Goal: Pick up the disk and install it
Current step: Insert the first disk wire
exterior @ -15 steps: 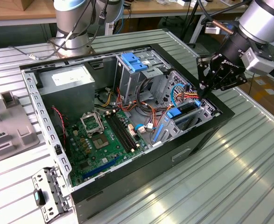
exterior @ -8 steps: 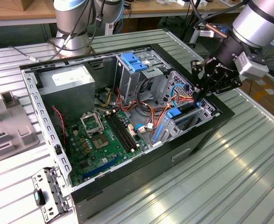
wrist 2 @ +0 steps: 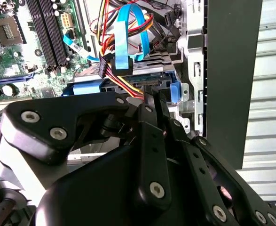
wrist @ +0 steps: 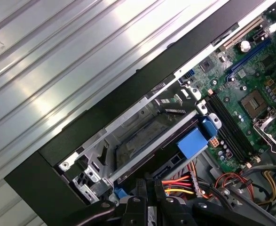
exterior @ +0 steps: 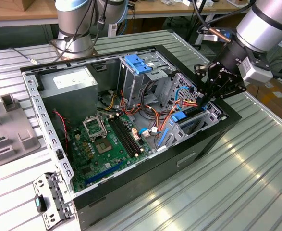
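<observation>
The claw [exterior: 204,99] is reaching into the open computer case [exterior: 189,144] on the table [exterior: 256,163], its fingers [wrist 2: 152,106] pressing together among the coloured wires [wrist 2: 123,84]. The disk [wrist: 175,141], with its blue edges, is sitting in the metal bay at the case's front corner, just beside the claw.

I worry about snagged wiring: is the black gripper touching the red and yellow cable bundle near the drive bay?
Cannot tell. In the second wrist view the black gripper overlaps the red and yellow cable bundle, with neither contact nor gap plainly visible.
</observation>
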`<move>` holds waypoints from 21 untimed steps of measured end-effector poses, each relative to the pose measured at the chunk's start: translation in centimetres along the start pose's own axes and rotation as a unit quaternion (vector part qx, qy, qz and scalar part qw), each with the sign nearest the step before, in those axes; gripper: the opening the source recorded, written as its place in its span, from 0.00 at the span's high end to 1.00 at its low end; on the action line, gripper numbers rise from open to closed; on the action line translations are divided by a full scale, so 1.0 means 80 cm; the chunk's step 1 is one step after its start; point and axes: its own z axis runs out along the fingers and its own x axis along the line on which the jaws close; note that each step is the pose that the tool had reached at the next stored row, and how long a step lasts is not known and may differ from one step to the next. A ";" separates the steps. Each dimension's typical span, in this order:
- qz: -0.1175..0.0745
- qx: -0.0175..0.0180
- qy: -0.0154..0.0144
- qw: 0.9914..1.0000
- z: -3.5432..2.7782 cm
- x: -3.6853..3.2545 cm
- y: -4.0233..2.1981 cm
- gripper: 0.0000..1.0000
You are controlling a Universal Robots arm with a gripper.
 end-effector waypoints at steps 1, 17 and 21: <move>0.000 0.000 0.000 1.000 0.0012 -0.0001 0.0002 0.83; 0.003 0.000 0.000 1.000 0.0214 -0.0020 0.0044 0.83; 0.003 0.000 0.000 1.000 0.0252 -0.0026 0.0053 0.83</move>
